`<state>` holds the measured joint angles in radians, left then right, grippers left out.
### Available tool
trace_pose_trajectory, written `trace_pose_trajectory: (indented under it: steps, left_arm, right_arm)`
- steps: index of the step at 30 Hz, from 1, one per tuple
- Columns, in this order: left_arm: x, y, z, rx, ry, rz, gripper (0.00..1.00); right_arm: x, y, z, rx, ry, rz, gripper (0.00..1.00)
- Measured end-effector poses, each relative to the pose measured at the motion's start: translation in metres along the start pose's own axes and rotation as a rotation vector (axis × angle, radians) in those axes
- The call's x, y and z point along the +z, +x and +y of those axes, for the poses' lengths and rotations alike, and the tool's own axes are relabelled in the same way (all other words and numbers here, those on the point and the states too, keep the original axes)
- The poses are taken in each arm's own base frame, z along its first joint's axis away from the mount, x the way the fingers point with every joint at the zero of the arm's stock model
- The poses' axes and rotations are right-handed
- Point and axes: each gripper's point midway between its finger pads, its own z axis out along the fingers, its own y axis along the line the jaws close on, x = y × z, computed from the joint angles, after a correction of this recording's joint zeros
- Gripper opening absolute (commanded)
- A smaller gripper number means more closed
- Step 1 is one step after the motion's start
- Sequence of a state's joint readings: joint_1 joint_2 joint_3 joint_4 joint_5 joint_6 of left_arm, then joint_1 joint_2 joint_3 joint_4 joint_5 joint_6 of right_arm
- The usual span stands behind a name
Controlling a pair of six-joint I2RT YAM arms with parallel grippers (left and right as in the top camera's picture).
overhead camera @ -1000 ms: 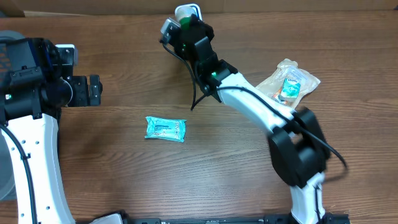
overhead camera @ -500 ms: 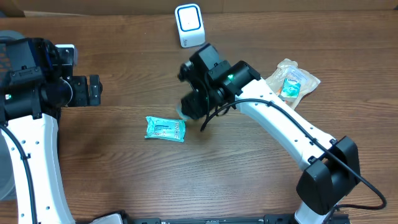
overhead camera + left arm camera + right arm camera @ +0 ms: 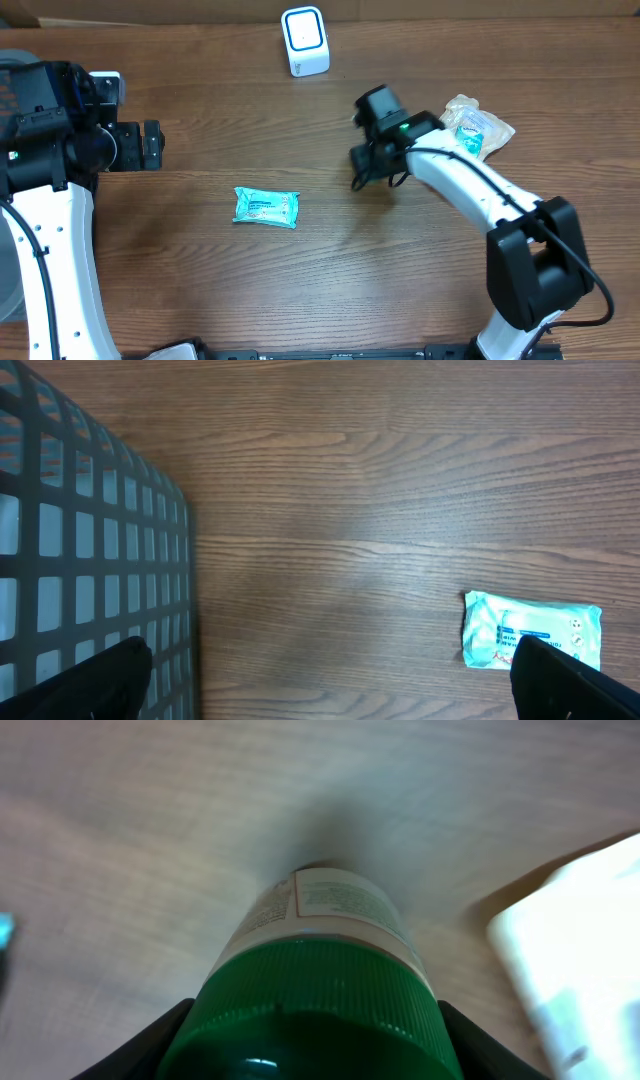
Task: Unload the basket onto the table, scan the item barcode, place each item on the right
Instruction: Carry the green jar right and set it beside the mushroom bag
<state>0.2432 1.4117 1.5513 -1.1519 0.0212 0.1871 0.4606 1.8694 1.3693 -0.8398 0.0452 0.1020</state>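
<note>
Two arms share a wooden table (image 3: 200, 290), the largest thing we see. On the overhead clock face, a grey wire basket (image 3: 184, 620) sits out past 9 o'clock, under the left arm. The left gripper (image 3: 150, 145) hangs at 9 o'clock with its fingers spread wide and nothing between them.

The right gripper (image 3: 366, 165) sits just off centre toward 3 o'clock, pinching a bottle (image 3: 325, 910) by its green ribbed cap, one finger on each side. From the right wrist camera, the bottle's long axis runs straight away from the lens: cap nearest us, base pointing down at the wood, a printed label on the side turned up in that view. From overhead the gripper hides the bottle, so we cannot tell its lean there.

Farther out between 2 and 3 o'clock lies a crinkled clear bag (image 3: 478, 128). A white scanner (image 3: 305, 40) stands at 12 o'clock, well apart from the bottle. A teal packet (image 3: 266, 208) lies flat at 8 o'clock.
</note>
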Motion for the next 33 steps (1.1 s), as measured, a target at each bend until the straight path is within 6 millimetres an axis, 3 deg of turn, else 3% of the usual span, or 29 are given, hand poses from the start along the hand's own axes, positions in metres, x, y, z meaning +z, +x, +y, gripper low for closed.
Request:
trace_pose_trajectory:
  steps: [3,9,12,20,26,29,32,33]
  left_arm:
    - [0.0,0.0,0.0,0.0,0.0,0.0,1.0]
    - [0.0,0.0,0.0,0.0,0.0,0.0,1.0]
    - [0.0,0.0,0.0,0.0,0.0,0.0,0.99]
    - [0.0,0.0,0.0,0.0,0.0,0.0,0.99]
    - [0.0,0.0,0.0,0.0,0.0,0.0,1.0]
    - [0.0,0.0,0.0,0.0,0.0,0.0,1.0]
    - [0.0,0.0,0.0,0.0,0.0,0.0,0.99]
    - [0.0,0.0,0.0,0.0,0.0,0.0,1.0]
  right_arm:
    - [0.0,-0.025,-0.031,0.085,0.025,-0.089,0.28]
    - [-0.003,-0.042,-0.08,0.198,0.061,-0.156,0.28]
    - [0.0,-0.035,-0.094,0.224,0.08,-0.14,0.31]
    - [0.004,0.009,-0.134,0.305,0.153,0.008,0.32]
    - [0.0,0.025,-0.145,0.334,0.172,0.063,0.35]
    - [-0.001,0.03,-0.147,0.337,0.18,0.084,0.5]
    - [-0.003,0.036,-0.146,0.336,0.182,0.11,0.93]
    - [-0.003,0.038,-0.146,0.338,0.182,0.117,1.0]
